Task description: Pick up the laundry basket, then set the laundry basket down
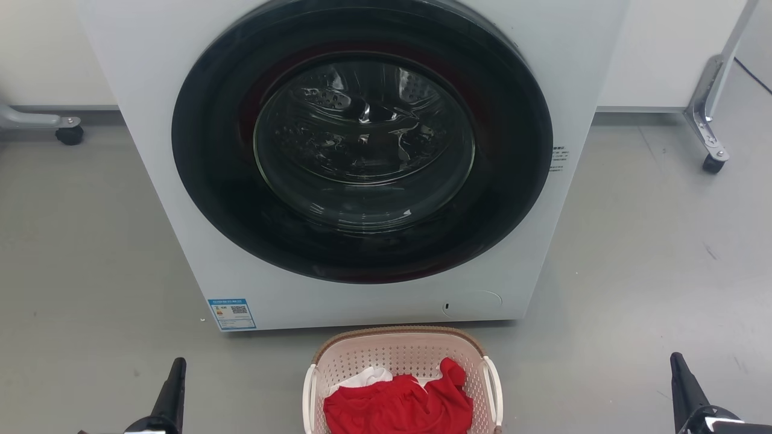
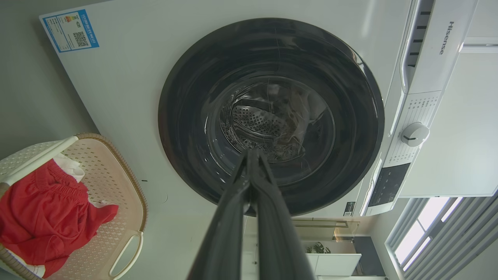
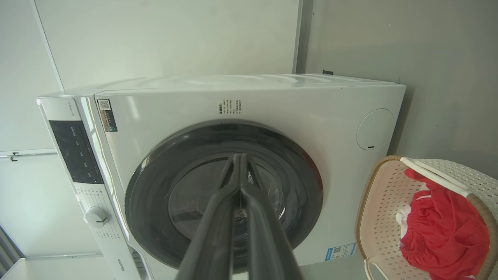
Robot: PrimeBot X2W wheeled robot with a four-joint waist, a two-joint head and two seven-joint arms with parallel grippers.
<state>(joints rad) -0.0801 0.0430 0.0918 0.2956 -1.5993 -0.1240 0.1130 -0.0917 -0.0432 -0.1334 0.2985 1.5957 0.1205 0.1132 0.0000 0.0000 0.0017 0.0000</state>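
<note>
Laundry basket (image 1: 399,357) sits on the grey floor (image 1: 72,253) at the bottom centre of the head view, just in front of the washing machine (image 1: 151,150) and below its door. Basket is upright: cream perforated walls, brown woven-look rim, and a white handle on each side (image 1: 310,392) (image 1: 496,386). Inside lies a red garment (image 1: 401,407) bunched up, with a bit of white cloth (image 1: 365,378) poking out at its back left. The near part of the basket is cut off by the frame edge.

Left gripper (image 2: 252,155) has its fingers pressed together at the tips with nothing between them. In the head view it is at the lower left, well apart from the basket and pointing toward the machine. Right gripper (image 3: 238,157) is the same: fingers closed tip to tip and empty. It is at the lower right of the head view, also well apart from the basket. The basket lies between the two, and neither touches it.

The machine is white and front-loading. Its round dark door (image 1: 362,138) is shut, and the metal drum shows through the glass. A blue label (image 1: 231,313) is on the lower left of the front, and a round cover (image 1: 473,303) is on the lower right. Control knob (image 2: 415,134) shows in the left wrist view. A caster wheel of a metal frame stands on the floor at far left (image 1: 69,134), and another at far right (image 1: 713,163).
</note>
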